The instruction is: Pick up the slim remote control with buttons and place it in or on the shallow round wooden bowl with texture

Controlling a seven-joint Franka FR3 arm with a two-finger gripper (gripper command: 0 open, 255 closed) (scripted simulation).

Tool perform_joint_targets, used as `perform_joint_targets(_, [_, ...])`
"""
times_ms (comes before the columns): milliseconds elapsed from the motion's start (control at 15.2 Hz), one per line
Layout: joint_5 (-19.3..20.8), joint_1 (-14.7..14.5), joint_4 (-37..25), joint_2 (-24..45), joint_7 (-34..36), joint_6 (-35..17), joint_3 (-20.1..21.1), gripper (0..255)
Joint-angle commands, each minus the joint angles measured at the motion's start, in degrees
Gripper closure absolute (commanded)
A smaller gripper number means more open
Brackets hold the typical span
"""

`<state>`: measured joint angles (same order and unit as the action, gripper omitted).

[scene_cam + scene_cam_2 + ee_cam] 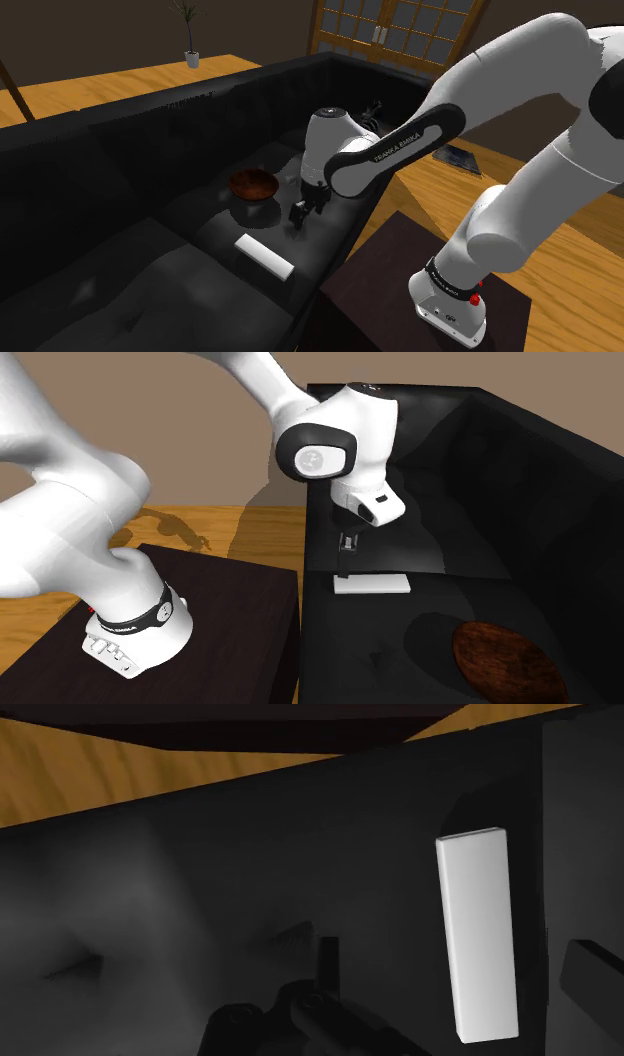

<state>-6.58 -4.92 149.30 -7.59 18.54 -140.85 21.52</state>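
Remote control (263, 256) (371, 584) (477, 934), a slim plain white slab, is lying flat on the black sofa seat (100, 250), apart from the shallow round brown wooden bowl (252, 184) (505, 660). All-black claw (303, 208) (347, 557) is hovering over the remote's end farther from that bowl; open or closed, can't tell.

I see the remote (263, 256) as a slim, plain white rectangular slab with no buttons drawn on it. It lies flat on the black sofa seat (180, 290), just below the middle of the shoulder view, its length running from upper left to lower right. In the second exterior view the remote (372, 585) lies right of centre, long side across the frame. In the wrist view its top face (478, 934) looks smooth and unmarked.

The bowl (252, 184) is shallow, round and dark reddish-brown. It sits upright on the same seat, above the remote in the shoulder view and apart from it. In the second exterior view the bowl (505, 662) lies at the lower right and has a mottled surface.
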Motion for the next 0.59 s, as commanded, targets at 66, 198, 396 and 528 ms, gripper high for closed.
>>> perform_joint_targets(66, [4.4,0.2,-2.7,7.6,4.8,-5.5,1.4,0])
perform_joint_targets(198, [8.6,-0.2,-4.9,13.0,8.8,-8.6,1.5,0])
perform_joint_targets(396, [15.3,-2.3,-9.0,20.7,14.9,-12.2,-0.1,0])
perform_joint_targets(528, [19.1,-4.6,-12.2,25.6,18.4,-14.1,-2.1,0])
